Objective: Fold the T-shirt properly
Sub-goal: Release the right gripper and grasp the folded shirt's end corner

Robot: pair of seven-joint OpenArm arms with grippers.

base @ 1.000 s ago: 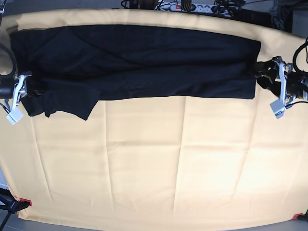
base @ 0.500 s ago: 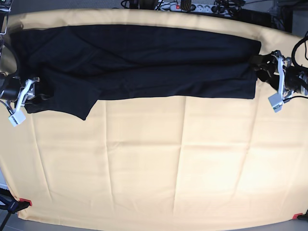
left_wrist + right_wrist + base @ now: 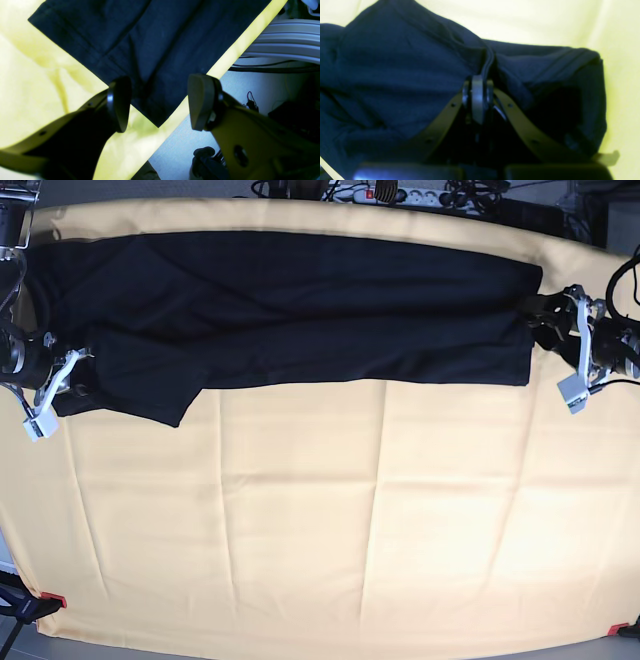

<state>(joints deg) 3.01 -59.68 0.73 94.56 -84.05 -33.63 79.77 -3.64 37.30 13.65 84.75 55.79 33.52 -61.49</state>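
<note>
1. T-shirt (image 3: 300, 310): folded into a long band across far side of yellow-covered desk (image 3: 320, 520).
2. Right tool (image 3: 478, 82): clamped on bunched sleeve-end fabric, probably for next fold.
3. Left tool (image 3: 160, 102): wide apart, empty, straddling hem corner, likely before gripping.

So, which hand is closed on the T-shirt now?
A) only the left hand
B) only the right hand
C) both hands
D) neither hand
B: in the right wrist view the right hand has its jaws pressed together on a fold of the T-shirt, while in the left wrist view the left hand stands wide open over the shirt's corner, holding nothing.
</note>
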